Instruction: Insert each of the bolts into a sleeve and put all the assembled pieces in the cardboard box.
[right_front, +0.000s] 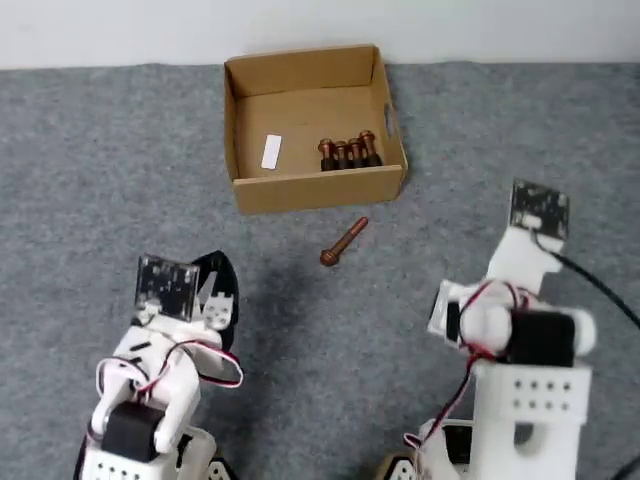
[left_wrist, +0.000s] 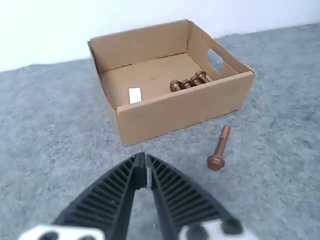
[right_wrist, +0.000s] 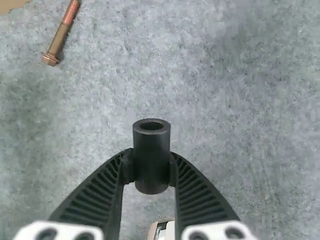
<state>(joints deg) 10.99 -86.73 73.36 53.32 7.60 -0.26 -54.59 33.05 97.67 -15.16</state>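
The right claw (right_wrist: 150, 162) is pinching a black sleeve (right_wrist: 151, 150), one ribbed finger pressed against each side of the tube, so it is spread only as wide as the sleeve itself. The sleeve pokes out past the fingertips, and its open end with the hollow bore can be seen. It hangs above bare grey carpet (right_wrist: 240, 75), well apart from everything else. The left claw (left_wrist: 145, 167) is pressed together, its two fingertips meeting in a point with nothing between them, held over the carpet a little short of the box (left_wrist: 185, 112). One loose copper-coloured bolt (right_front: 344, 242) lies flat on the carpet just in front of the box's front wall, near its right-hand end, at a slant with its head toward the arms and its shank toward the box; it touches neither claw. It also shows from the left wrist (left_wrist: 219, 148) and from the right wrist (right_wrist: 61, 34). Inside the box (right_front: 310, 190), a row of assembled pieces (right_front: 348, 152) sits side by side against the front wall near the right corner, with a small white label (right_front: 271, 151) lying on the floor to their left.
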